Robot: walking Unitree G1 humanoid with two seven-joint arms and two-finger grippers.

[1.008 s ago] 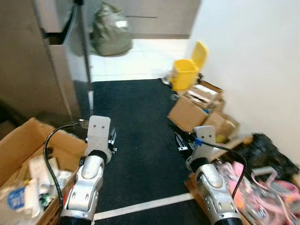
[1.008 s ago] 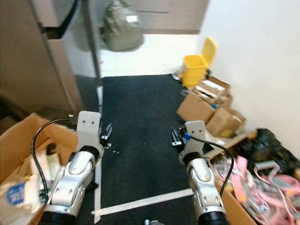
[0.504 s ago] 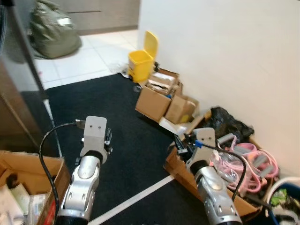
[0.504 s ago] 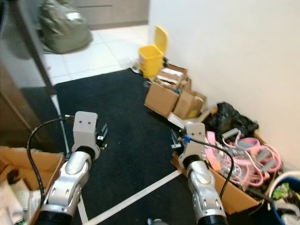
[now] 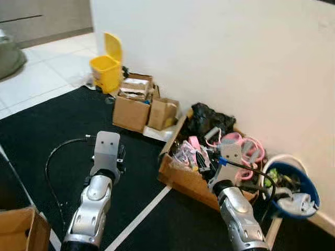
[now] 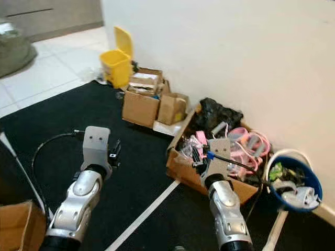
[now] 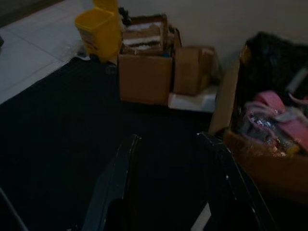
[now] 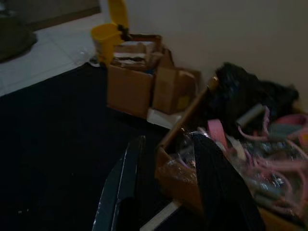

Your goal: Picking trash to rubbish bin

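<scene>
Stage: nothing picked yet | left gripper [image 7: 166,185] and right gripper [image 8: 166,185]: jaws apart, empty, held over black mat | yellow bin [image 5: 106,67]: against wall, beyond cardboard boxes [image 5: 137,102] | trash: none singled out.

Readable text: none on any surface.
Cardboard boxes [image 5: 137,104] at twelve o'clock: labels too blurred to read.
Yellow bin [image 5: 107,67] at eleven o'clock: unmarked.
</scene>
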